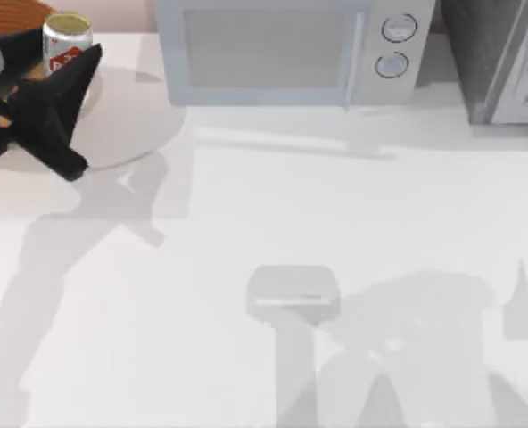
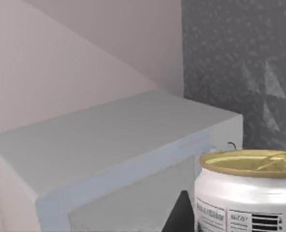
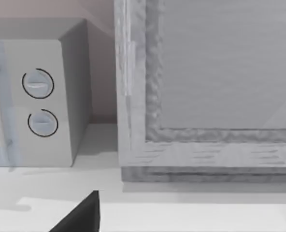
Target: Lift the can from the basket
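My left arm (image 1: 28, 111) at far left: matte black, angular, with tapering black fingers (image 1: 84, 67) and a grey rounded part at the edge. Right wrist view catches one black pointed finger (image 3: 80, 217), plain and unmarked.

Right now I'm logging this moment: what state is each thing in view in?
can: upright, held by the left gripper, raised above the basket.
basket: at the table's far left corner, partly hidden by the arm.
left gripper: jaws shut on the can.
microwave: door closed.
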Available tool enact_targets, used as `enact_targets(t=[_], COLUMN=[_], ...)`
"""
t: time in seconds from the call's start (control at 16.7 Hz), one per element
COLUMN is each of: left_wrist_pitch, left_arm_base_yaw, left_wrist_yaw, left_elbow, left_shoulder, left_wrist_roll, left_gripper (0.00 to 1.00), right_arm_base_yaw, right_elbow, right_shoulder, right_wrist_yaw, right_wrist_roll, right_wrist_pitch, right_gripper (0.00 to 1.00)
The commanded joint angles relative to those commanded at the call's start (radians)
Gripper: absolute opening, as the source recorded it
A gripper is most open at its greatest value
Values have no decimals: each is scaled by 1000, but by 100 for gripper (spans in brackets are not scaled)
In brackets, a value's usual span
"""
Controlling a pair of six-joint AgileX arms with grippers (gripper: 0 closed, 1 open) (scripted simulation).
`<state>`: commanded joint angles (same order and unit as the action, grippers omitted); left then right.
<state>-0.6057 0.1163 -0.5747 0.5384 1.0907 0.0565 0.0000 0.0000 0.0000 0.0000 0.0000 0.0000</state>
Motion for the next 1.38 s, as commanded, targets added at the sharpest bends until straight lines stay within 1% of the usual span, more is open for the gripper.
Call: enact_targets(t=[0.42, 0.72, 0.9, 1.14, 1.26, 1.38], left_wrist_pitch=[-378, -579, -659, -735, -754, -754], left_arm_base_yaw=[56, 69, 69, 71, 72, 72], left_wrist_yaw=[-406, -636, -735, -833, -856, -856], left_elbow=[301, 443, 492, 539, 550, 550], left_shoulder=[703, 1089, 1242, 1385, 1418, 1418], left_wrist_roll=[12, 11, 9, 5, 4, 4], left_gripper=[0, 0, 0, 0, 0, 0], right_arm_base_yaw=[0, 0, 0, 0, 0, 0], right_elbow=[0, 0, 0, 0, 0, 0], right_shoulder=[0, 0, 0, 0, 0, 0], right_wrist_yaw=[0, 0, 0, 0, 0, 0], right_wrist_roll=[0, 0, 0, 0, 0, 0], right_wrist_pitch=[0, 0, 0, 0, 0, 0], right_gripper=[100, 100, 100, 100, 100, 100])
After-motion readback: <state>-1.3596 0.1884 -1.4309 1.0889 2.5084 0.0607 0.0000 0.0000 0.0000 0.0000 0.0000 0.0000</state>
